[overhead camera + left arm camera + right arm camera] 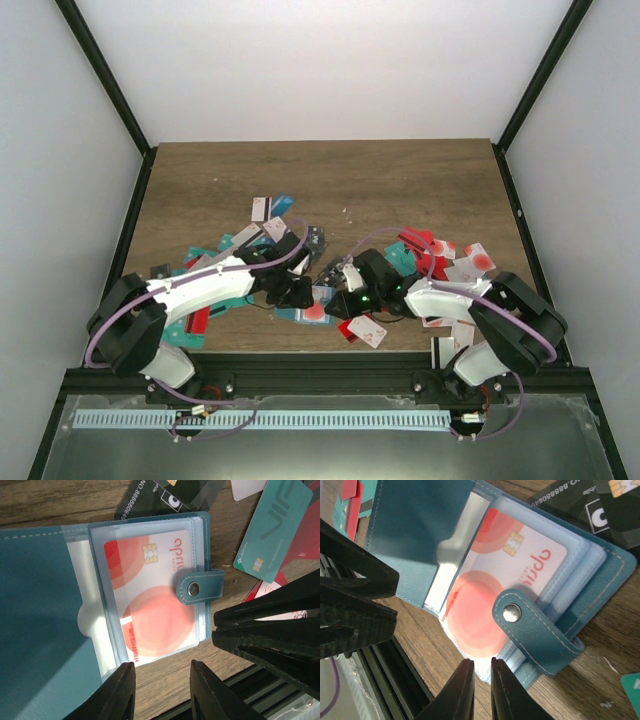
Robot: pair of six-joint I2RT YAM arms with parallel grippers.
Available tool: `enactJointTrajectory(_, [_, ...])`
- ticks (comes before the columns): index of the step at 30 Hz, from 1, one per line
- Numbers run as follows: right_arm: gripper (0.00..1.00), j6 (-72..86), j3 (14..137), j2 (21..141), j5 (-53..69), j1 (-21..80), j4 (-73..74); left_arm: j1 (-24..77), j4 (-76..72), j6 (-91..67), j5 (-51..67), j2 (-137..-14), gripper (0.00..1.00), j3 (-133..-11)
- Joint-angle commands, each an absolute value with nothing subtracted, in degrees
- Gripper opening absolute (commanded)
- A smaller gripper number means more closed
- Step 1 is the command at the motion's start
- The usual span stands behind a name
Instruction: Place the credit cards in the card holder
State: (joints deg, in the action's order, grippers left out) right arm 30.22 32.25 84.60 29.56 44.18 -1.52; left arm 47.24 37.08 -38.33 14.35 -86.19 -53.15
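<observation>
The dull teal-blue folding card holder (35, 630) lies open on the brown wooden table (50, 500), a white-and-red plastic credit card (155, 610) inside its clear sleeve (107, 645). My left gripper (162, 690) stands apart and empty beside it. My right gripper (482, 680) is nearly together at the sleeve's edge, and I cannot tell whether it grips.

White-shelled arms (205, 285), black claws (162, 667), looped purple cables (98, 332).

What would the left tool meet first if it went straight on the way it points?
Probably the clear plastic sleeve holding the white card with red circles, inside the open teal-blue card holder; depth is unclear.
</observation>
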Motion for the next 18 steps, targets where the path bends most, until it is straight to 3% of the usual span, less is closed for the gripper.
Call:
enactJointTrajectory(1, [0.14,29.28,35.1,84.43,31.5,44.12,-1.09,47.23,38.66,-36.04,13.67,-86.82,0.29,-54.43])
enactJointTrajectory(11, [0.18,30.13,35.91,90.37,35.42,44.14,-4.68,46.57,33.84,-35.43,14.25,-92.58,0.15,-54.67])
enactJointTrajectory(18, [0.29,30.34,35.49,90.79,33.87,42.39,-3.3,46.49,32.56,-34.45,13.92,-95.58,0.12,-53.91])
